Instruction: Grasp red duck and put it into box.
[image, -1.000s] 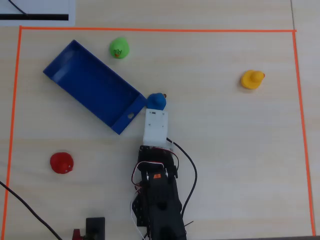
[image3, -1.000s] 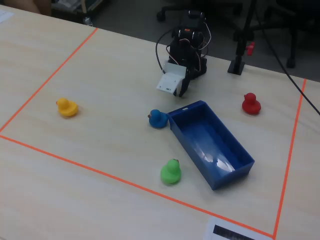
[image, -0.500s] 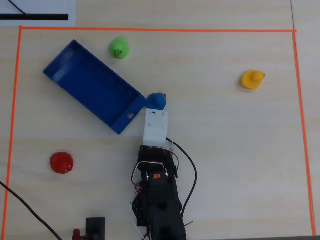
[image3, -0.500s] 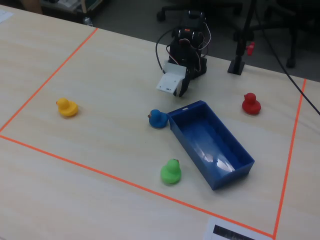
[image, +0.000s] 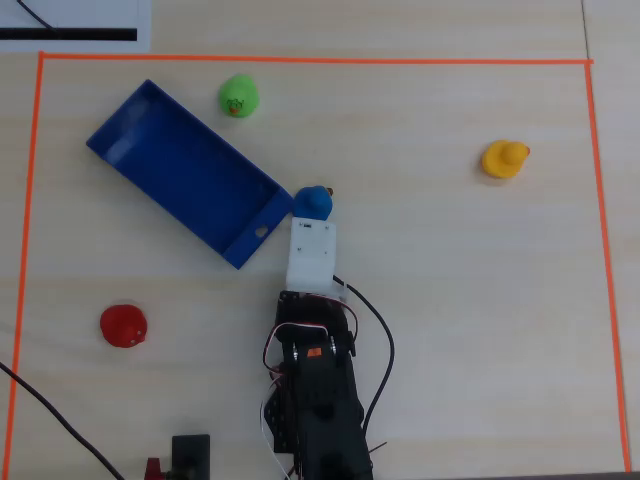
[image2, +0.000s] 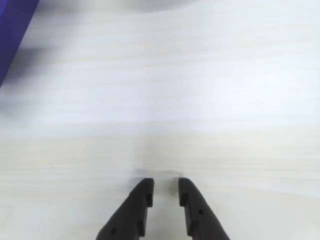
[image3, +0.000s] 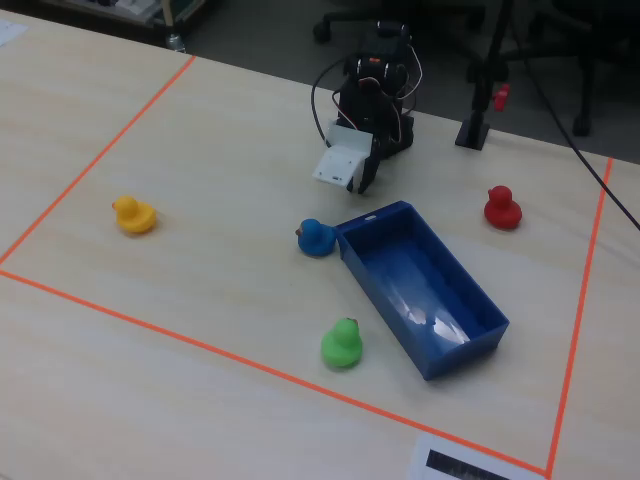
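The red duck sits alone on the pale table at the lower left of the overhead view, and at the right in the fixed view. The box is a shallow blue tray lying at an angle, empty inside; its corner shows at the wrist view's upper left. My gripper hangs over bare table, its black fingers a narrow gap apart with nothing between them. From above, the white wrist housing covers it. The arm is folded near its base, far from the red duck.
A blue duck stands just beyond the gripper, against the box's short wall. A green duck sits by the box's far side and a yellow duck at the right. Orange tape frames the work area.
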